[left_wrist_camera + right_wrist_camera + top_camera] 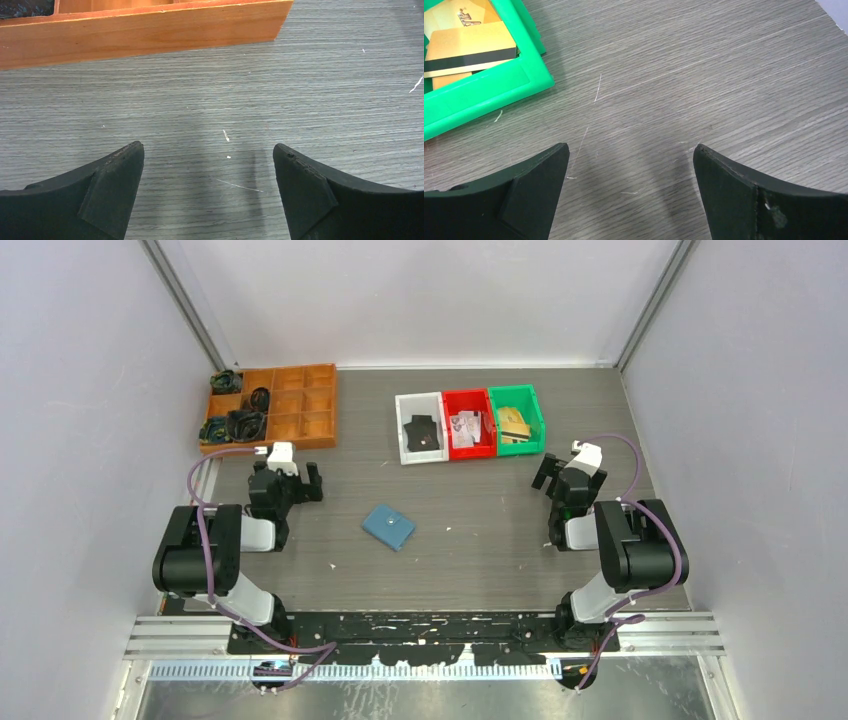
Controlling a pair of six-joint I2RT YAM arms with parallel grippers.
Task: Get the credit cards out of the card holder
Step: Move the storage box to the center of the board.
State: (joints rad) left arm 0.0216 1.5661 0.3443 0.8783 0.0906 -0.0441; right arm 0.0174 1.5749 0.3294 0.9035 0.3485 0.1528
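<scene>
Card holder [389, 527] lies flat on the table [480, 560] near its centre, between the two arms and touching nothing else. It is folded shut, teal-blue outer face up, with its long axis running about 10 to 4 o'clock in the top view. No credit cards show at its edges; any are judged to be inside. From the left gripper [290, 481] it lies toward 4 o'clock. From the right gripper [558, 478] it lies toward 8 o'clock and farther off, so the left arm is nearer. Both wrist views show the jaws spread wide over bare table, holding nothing. Neither wrist view shows the holder. Opening the fold probably needs both arms.
</scene>
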